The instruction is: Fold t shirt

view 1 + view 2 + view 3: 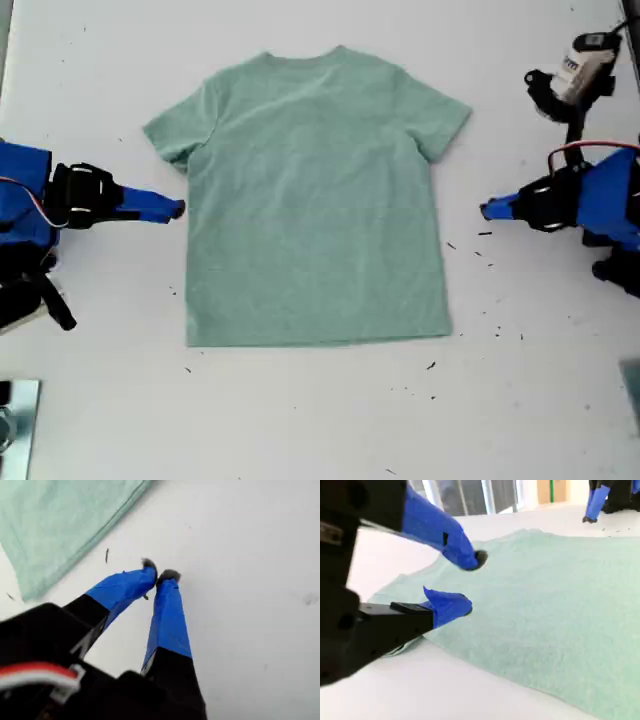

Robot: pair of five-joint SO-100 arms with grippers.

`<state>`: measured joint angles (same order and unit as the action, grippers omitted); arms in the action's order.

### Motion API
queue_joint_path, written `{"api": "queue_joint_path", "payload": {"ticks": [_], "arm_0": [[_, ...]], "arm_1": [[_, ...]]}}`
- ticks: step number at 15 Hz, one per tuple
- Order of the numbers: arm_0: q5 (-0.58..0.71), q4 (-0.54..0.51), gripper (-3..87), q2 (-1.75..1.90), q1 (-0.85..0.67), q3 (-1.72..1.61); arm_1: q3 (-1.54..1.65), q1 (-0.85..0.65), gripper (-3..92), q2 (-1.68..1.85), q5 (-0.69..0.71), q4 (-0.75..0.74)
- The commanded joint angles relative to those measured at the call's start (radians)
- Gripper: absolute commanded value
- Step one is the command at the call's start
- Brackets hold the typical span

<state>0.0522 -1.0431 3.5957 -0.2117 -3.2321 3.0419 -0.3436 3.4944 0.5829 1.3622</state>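
Nothing folded yet: t shirt (315, 195) flat on table (300, 420), first hand (161, 574) closed and empty beside it, second hand (469, 582) open over its edge (all folds remain).

No text, label, brand, number or sign can be read in any view. The t shirt (315, 195) is plain, with no print or tag showing. In the exterior view a white camera (583, 66) at the top right carries a small dark mark, too blurred to read.
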Motion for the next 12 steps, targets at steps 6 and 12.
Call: {"api": "queue_joint_path", "payload": {"ticks": [6, 12], "arm_0": [[-0.005, -0.005, 1.1, 0.011, -0.037, 0.005], [-0.003, -0.003, -0.1, 0.011, -0.026, 0.002]], "arm_1": [[0.063, -0.003, 2.2, 0.008, -0.391, -0.021], [0.055, 0.015, 2.2, 0.008, -0.425, -0.032]]}}
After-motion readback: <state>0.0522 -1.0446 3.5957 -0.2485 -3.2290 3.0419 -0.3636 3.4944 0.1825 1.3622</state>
